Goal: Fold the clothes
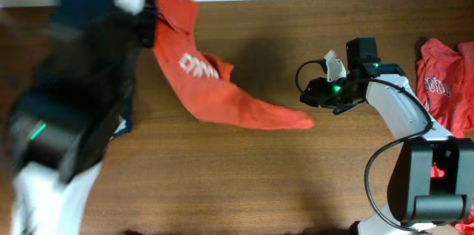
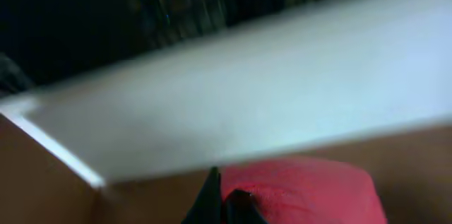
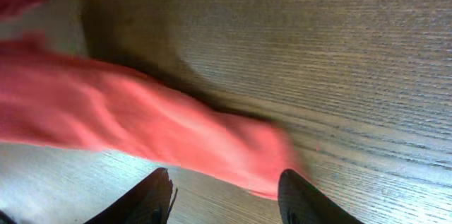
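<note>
Overhead light is even and warm, but motion blur smears the left arm (image 1: 67, 94) at frame left. The left wrist view is dim and soft throughout. In the right wrist view the orange-red T-shirt (image 3: 141, 121) blurs, shadowing the bench (image 3: 367, 54); pale glare washes the lower left.

**Table** (image 1: 222, 176), contents by position.
- Shirt (image 1: 215, 90): lies slantwise across the middle. Its far-left end is raised at the left gripper (image 2: 222, 201), which is closed on it. Its narrowing end runs right and nearer, stopping just ahead of the parted fingers of the right gripper (image 3: 226, 199).
- Second shirt (image 1: 444, 87): at the right edge, partly under the right arm, well apart from the first.
- Garment (image 1: 52, 205): left side, about midway between front and back, beneath the left arm.
</note>
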